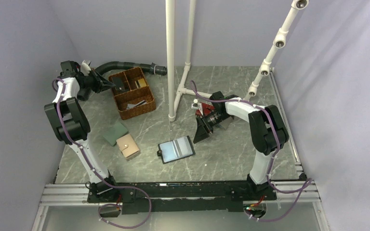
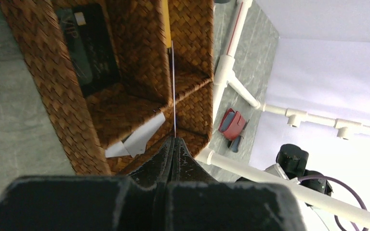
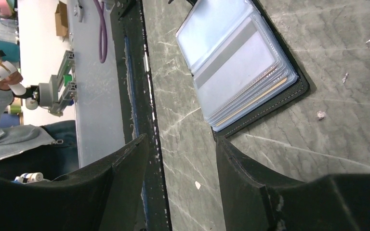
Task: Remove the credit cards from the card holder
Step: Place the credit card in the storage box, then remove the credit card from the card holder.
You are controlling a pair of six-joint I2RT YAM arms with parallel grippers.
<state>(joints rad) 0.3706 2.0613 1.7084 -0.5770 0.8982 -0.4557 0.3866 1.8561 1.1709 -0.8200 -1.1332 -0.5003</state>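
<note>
The left gripper [image 1: 102, 81] is reaching over the wicker basket [image 1: 125, 113] at the far left of the table [image 1: 231, 159]. Its jaws are pressing tight together on a thin card [image 2: 165, 24], pinching it at its near end. The wrist camera is seeing this card edge-on, as a thin line running out from the fingertips above the basket's woven divider; whether its far end is touching the basket cannot be told. The dark card [image 2: 87, 50] is lying in a neighbouring compartment of the basket, face showing, and a scrap of white paper [image 2: 137, 139] is sitting in another compartment nearer the fingers. The right gripper [image 1: 201, 134] is hanging low over the middle of the table with its jaws standing about half apart and gripping nothing, only bare tabletop showing between the fingers [image 3: 250, 183]. The card holder [image 1: 176, 149] is lying open and flat on the table just in front of that gripper, apart from it, its clear sleeves fanned upward inside the black edge. A red wallet [image 1: 203, 111] is lying behind the right gripper, while a green wallet [image 1: 114, 132] and a beige wallet [image 1: 127, 147] are resting beside each other near the basket.
</note>
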